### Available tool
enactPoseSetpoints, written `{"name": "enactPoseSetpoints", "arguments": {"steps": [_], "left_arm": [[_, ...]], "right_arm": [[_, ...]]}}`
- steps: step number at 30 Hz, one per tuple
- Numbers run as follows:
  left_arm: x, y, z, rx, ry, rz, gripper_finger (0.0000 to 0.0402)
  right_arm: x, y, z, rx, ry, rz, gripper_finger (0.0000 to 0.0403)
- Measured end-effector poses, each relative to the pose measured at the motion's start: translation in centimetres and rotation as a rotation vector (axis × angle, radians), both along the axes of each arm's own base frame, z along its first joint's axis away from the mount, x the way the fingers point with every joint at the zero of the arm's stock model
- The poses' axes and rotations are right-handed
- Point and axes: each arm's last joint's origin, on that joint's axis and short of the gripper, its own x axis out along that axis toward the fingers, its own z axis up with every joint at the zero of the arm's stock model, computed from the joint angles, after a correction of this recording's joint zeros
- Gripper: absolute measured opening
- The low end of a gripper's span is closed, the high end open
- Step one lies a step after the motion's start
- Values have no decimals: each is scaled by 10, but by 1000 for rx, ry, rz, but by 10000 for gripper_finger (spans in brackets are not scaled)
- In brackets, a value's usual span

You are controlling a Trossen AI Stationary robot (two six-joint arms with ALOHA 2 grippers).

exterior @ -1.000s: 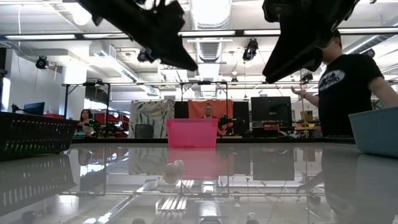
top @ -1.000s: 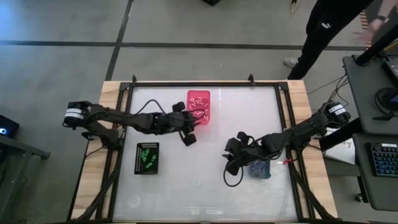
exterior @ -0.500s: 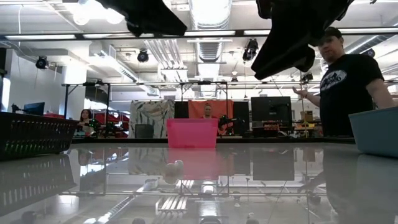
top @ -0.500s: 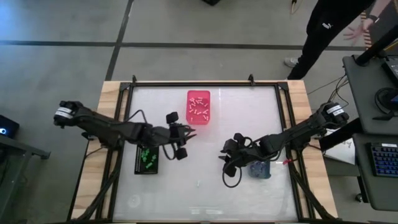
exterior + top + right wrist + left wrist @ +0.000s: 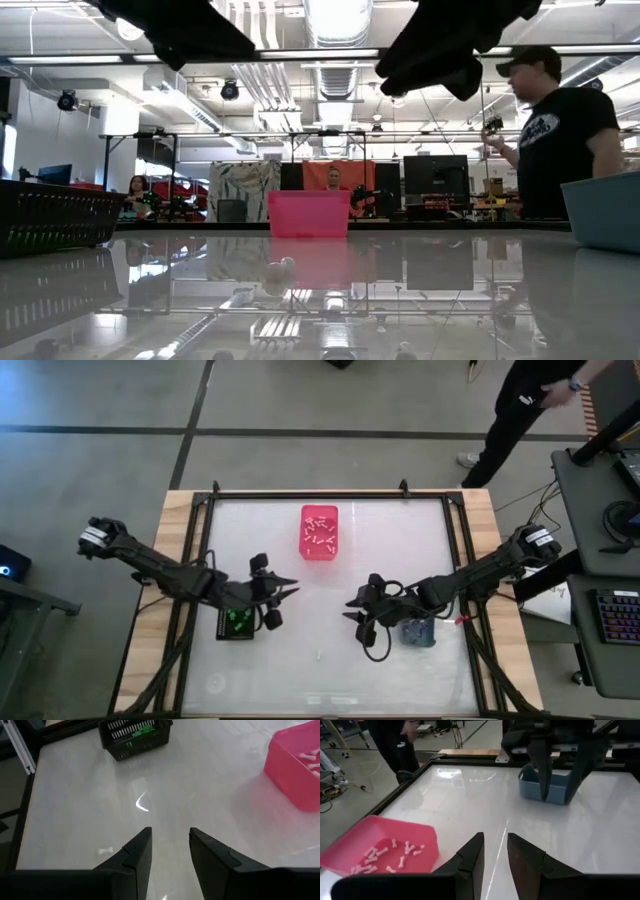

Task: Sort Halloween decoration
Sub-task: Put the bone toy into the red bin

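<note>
The Halloween decoration shows as tiny pieces: white ones (image 5: 319,535) in the pink bin (image 5: 305,550), green ones (image 5: 238,620) in the black bin (image 5: 222,630), and one white piece (image 5: 318,656) lying loose on the table toward its near edge. My left gripper (image 5: 288,592) hangs open above the table just right of the black bin, with nothing between its fingers (image 5: 472,855). My right gripper (image 5: 349,608) is open and empty above the table's middle, left of the grey-blue bin (image 5: 418,632). The loose white piece (image 5: 106,851) also shows in the right wrist view.
The pink bin (image 5: 308,213) stands at the far middle, the black bin (image 5: 55,215) at the left and the grey-blue bin (image 5: 605,210) at the right. Bare tabletop lies between them. A person (image 5: 530,405) stands beyond the table's far right corner.
My left gripper has swung from beside the pink bin toward the table's near left, ending next to the black bin; its opening stays the same. My right gripper has tipped up a little and edged left. No piece has moved.
</note>
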Motion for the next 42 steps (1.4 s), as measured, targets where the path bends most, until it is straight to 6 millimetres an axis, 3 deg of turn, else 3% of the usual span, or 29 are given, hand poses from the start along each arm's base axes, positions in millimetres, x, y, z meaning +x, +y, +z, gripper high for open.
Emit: {"name": "enactPoseSetpoints", "arguments": {"steps": [14,18,26,42], "left_arm": [[-6,-1,-7,-7,12,-7,68],[-7,-5,-7,-52,0,-6,68],[-14,-26,-10,-89,-7,-48,68],[-43,-71,-13,-174,-73,-70,68]], "right_arm": [[5,3,8,9,-87,41,123],[12,10,-2,21,-90,88,123],[41,29,-28,26,-17,186,123],[102,60,-49,-69,108,343,123]]}}
